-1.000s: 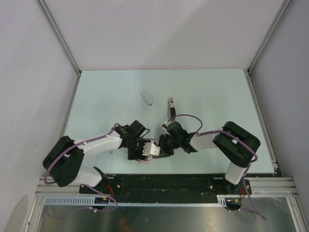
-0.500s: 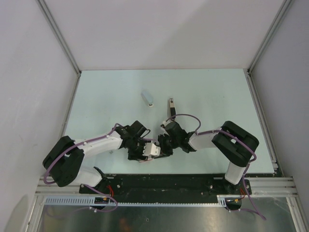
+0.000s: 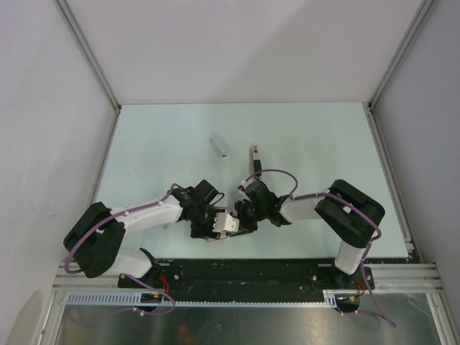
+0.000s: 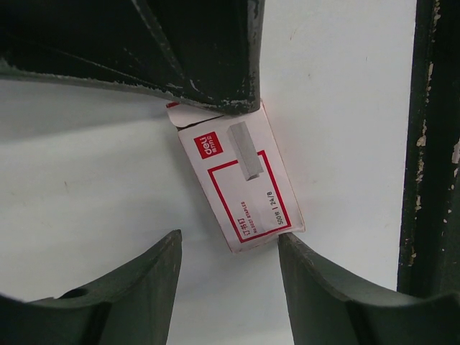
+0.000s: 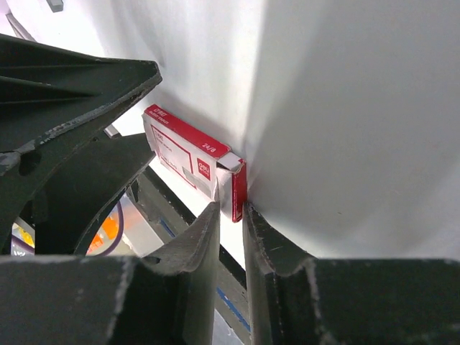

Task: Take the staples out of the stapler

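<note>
Right pincer (image 5: 231,208) nips staple box (image 5: 180,152) — left pincer (image 4: 228,242) wide

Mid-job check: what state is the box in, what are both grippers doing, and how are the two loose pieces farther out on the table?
staple box: flat on the table, end flap ajar.
right gripper: nearly shut, pinching that flap.
left gripper: open, straddling the box's other end, one finger touching a corner.
pale block: lying loose, untouched.
dark bar: lying loose, apart from the block.
</note>
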Controlling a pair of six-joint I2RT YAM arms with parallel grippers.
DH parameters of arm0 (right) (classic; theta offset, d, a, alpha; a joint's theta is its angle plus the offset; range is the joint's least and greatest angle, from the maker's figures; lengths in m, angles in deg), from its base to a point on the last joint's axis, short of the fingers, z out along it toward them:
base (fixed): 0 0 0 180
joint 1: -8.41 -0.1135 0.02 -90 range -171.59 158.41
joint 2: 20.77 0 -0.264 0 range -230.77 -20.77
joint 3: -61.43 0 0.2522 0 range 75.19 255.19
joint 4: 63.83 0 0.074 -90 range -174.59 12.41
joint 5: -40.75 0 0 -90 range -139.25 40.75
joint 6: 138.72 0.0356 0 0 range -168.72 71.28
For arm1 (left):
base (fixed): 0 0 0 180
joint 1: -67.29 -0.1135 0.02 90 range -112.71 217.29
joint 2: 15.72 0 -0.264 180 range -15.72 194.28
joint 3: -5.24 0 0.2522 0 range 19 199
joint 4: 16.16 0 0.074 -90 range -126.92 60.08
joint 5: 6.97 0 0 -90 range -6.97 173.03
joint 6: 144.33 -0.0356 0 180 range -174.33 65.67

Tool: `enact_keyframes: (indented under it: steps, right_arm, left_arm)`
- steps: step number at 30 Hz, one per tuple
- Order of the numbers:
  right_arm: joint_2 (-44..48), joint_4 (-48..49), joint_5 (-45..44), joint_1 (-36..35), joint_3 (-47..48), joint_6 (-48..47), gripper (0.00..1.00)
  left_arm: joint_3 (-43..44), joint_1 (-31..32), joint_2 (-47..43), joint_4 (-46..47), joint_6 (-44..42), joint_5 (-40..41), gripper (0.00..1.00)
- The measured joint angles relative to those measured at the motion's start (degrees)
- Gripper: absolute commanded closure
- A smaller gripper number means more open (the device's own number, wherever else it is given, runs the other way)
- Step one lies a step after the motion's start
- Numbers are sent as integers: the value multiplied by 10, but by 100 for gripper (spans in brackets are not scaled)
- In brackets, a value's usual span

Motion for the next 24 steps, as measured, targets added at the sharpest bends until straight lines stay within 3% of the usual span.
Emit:
enact_keyframes:
  steps: [14,19,24]
  right_arm:
    - [0,-14,3,8,1,-13,91]
    - [0,-11,3,6,1,-12,87]
    - [-2,1,4,-1,1,-5,76]
  left_arm:
    - [0,1,0,0,4,2,40]
    - [0,2,0,0,4,3,40]
    - [0,2,0,0,4,3,40]
